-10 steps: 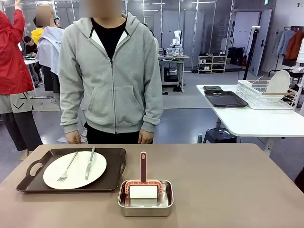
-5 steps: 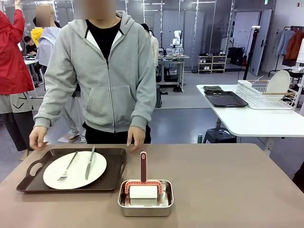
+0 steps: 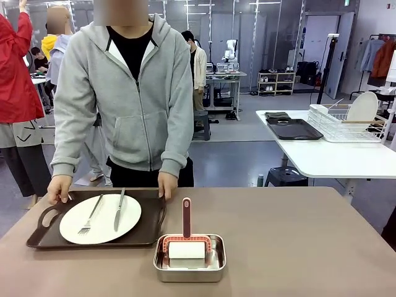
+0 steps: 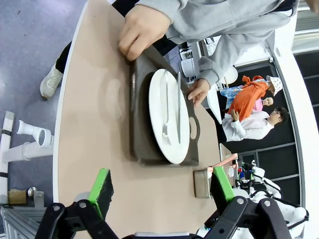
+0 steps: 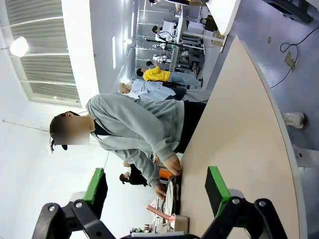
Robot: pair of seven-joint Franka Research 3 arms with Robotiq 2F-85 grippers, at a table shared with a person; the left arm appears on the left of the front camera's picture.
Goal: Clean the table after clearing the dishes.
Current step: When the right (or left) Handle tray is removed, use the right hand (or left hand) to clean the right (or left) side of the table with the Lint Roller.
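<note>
Behind the brown bench point(image 3: 297, 235) I see an open workshop floor, with a smaller white bench point(image 3: 334, 154) off to one side carrying a dish rack point(image 3: 346, 124) and a dark spare tray point(image 3: 294, 129). My left hand point(image 4: 160, 184) is released, its green pads spread wide with nothing between them, and it hangs above the bench. Straight ahead of it, just past the fingertips, lies the dark brown tray point(image 3: 148, 232) with the white plate point(image 3: 102, 219) on it; a fork point(image 3: 90, 219) and a knife point(image 3: 118, 210) lie side by side on the plate. At the tray's far end from my left hand, a person in a grey hoodie has one hand point(image 3: 60, 189) on one corner and the other hand point(image 3: 167, 184) on the opposite corner. Close to one of my left fingers sits a small steel pan point(image 3: 189, 269), just beside the tray, holding a white roller point(image 3: 187, 250) whose red handle point(image 3: 186, 216) sticks out over the rim. My right hand point(image 5: 155, 185) is released too, fingers wide apart and empty, over bare bench well away from the tray, which shows small and far ahead of it.
</note>
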